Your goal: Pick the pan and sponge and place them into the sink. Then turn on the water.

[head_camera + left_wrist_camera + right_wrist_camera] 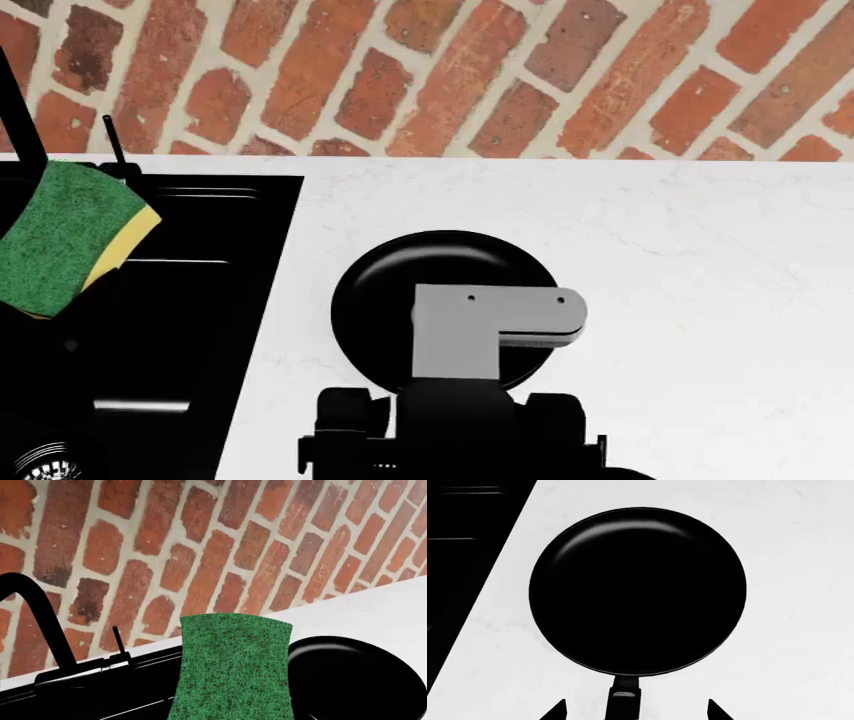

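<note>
green-topped, yellow-bottomed, the sponge (60,238) hangs tilted above the black sink (200,330) at far left; the left gripper carrying it is hidden, so its grip cannot be told. the black pan (637,590) lies on the white counter (667,260) right of the sink, its handle (624,700) between the spread-apart right gripper (630,709) fingertips
</note>
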Available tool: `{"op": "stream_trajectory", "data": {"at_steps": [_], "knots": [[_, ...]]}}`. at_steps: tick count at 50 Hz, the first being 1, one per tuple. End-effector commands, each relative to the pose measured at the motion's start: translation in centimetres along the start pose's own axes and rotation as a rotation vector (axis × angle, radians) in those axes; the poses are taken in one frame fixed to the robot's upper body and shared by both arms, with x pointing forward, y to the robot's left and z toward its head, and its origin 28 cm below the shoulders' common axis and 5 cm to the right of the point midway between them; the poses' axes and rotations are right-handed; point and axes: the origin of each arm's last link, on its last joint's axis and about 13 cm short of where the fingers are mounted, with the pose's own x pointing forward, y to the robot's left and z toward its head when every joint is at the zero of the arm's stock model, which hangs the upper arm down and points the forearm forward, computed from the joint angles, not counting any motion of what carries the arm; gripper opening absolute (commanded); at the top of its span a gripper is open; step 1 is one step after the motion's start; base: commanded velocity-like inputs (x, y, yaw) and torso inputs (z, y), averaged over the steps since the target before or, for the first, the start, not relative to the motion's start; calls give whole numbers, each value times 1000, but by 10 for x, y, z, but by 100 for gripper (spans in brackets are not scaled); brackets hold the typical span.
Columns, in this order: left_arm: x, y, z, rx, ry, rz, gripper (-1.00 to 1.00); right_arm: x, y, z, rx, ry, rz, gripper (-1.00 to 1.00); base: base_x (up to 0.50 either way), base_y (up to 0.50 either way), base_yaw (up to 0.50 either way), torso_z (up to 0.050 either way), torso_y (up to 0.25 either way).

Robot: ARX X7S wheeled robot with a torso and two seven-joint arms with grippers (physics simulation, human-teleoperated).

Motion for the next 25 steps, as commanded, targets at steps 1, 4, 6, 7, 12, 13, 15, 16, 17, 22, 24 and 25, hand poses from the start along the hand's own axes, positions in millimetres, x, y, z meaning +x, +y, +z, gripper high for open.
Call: {"op": "stream_trajectory", "data": {"at_steps": [1, 4, 6, 7, 12, 13, 15, 16, 17, 22, 24, 25], "knots": [[-3, 3, -3, -11, 4, 11, -100, 15, 3, -5, 34, 45, 20, 100, 0, 0, 0, 0, 0], [4, -3, -3, -10, 4, 11, -100, 17, 3, -8, 40, 58, 25, 100, 0, 0, 0, 0, 0], [3, -2, -3, -12, 2, 11, -100, 18, 4, -9, 44, 63, 28, 100, 0, 0, 0, 0, 0], [3, -2, -3, -15, 2, 12, -100, 19, 4, -9, 46, 64, 28, 100, 0, 0, 0, 0, 0], [-1, 3, -3, -17, 1, 14, -100, 24, 4, -13, 68, 84, 34, 100, 0, 0, 0, 0, 0], [-2, 3, -3, -17, 1, 14, -100, 24, 4, -13, 65, 84, 35, 100, 0, 0, 0, 0, 0], [-4, 5, -3, -17, 0, 14, -100, 27, 4, -14, 80, 91, 29, 100, 0, 0, 0, 0, 0], [-5, 6, -3, -17, 1, 12, -100, 27, 3, -15, 86, 91, 31, 100, 0, 0, 0, 0, 0], [-4, 4, -4, -17, 2, 11, -100, 27, 4, -15, 84, 92, 33, 100, 0, 0, 0, 0, 0], [-3, 4, -5, -18, 5, 7, -100, 29, 4, -16, 92, 103, 45, 100, 0, 0, 0, 0, 0], [-5, 6, -5, -17, 6, 6, -100, 29, 4, -16, 91, 98, 35, 100, 0, 0, 0, 0, 0], [-5, 7, -5, -17, 6, 7, -100, 29, 4, -16, 87, 97, 40, 100, 0, 0, 0, 0, 0]]}}
